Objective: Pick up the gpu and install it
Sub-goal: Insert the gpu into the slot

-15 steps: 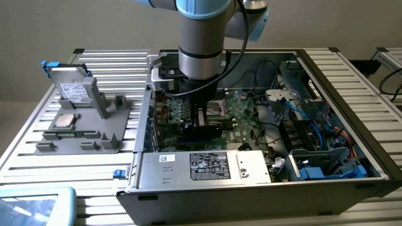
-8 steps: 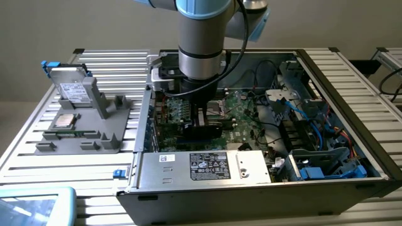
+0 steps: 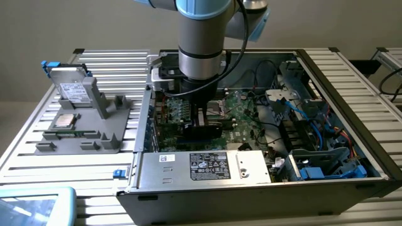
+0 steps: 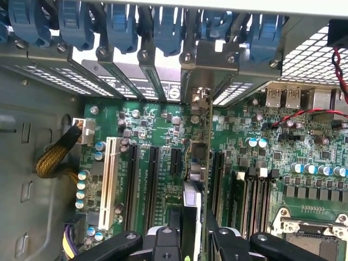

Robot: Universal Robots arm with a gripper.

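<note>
Wrist view: the robot's black two-fingered gripper pinches the thin green-backed gpu card edge-on, upright over the green motherboard, its silvery end bracket at the slotted rear panel with blue clips. In the exterior view the arm reaches down inside the open grey computer case.

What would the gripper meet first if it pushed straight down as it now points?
The gripper holds the gpu edge-on over the motherboard; going on, the card's edge would likely meet an expansion slot, though depth is unclear.
</note>
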